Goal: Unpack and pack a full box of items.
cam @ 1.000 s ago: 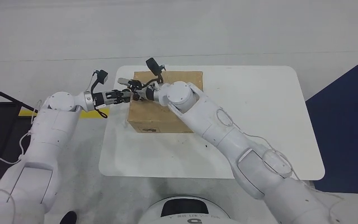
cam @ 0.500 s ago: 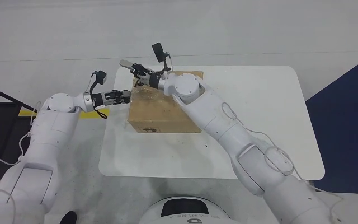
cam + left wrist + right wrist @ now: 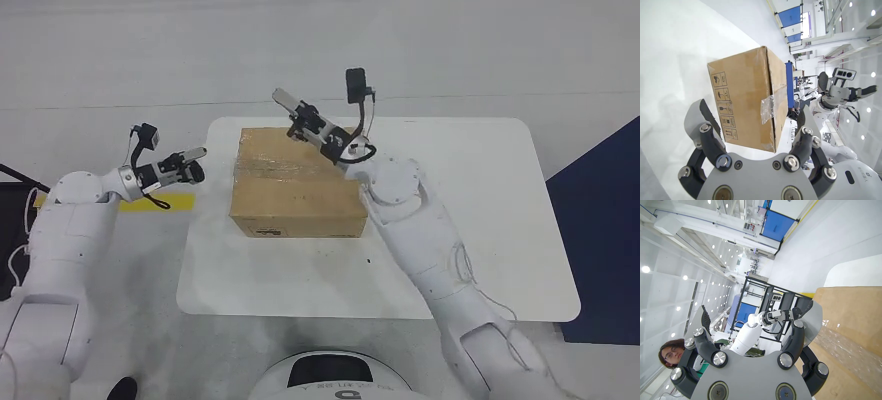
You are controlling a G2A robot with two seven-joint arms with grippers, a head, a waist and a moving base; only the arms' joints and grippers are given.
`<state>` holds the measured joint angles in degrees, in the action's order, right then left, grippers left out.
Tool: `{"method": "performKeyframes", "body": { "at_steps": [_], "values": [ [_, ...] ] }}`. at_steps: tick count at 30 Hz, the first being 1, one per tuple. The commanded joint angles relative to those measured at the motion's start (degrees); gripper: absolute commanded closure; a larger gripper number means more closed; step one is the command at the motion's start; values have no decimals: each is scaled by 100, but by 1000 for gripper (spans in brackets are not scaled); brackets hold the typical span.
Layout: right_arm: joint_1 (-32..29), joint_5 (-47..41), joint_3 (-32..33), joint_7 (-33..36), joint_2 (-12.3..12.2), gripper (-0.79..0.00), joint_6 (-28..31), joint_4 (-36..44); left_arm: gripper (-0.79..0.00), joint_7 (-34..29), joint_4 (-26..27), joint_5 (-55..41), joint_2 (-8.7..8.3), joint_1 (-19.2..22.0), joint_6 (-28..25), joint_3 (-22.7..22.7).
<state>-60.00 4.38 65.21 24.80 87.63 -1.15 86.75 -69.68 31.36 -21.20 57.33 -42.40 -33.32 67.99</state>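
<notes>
Sitting sealed on white worktop [image 3: 470,220] in top view: brown cardboard box [image 3: 295,190]. Left gripper [image 3: 196,163] released, off box's left end. Right gripper [image 3: 289,108] released, over far edge.
Left wrist view: loose tape end [image 3: 768,108] lifting at seam, likely best hold.
Right wrist view: glossy tape band [image 3: 838,336] on stiff lid. Full box probably heavy.

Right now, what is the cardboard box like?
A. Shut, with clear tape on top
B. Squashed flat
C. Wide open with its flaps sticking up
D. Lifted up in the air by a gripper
A: the cardboard box rests on the table with its flaps down and shiny clear tape running along its top.
</notes>
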Motion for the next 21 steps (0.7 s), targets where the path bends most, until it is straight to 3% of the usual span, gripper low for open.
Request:
{"method": "performKeyframes", "body": {
  "at_steps": [1, 13, 21],
  "values": [
    [-411, 147, 281, -67, -74, -785, -1, 527, -785, -35, -42, 3, -50, 33, 4, 89],
    [-2011, 769, 1096, -816, -281, -785, -15, 2199, -785, -90, -14, 54, -237, 250, 77, 418],
    [-2011, 769, 1096, -816, -281, -785, -15, 2199, -785, -90, -13, 54, -237, 250, 77, 418]
  ]
}}
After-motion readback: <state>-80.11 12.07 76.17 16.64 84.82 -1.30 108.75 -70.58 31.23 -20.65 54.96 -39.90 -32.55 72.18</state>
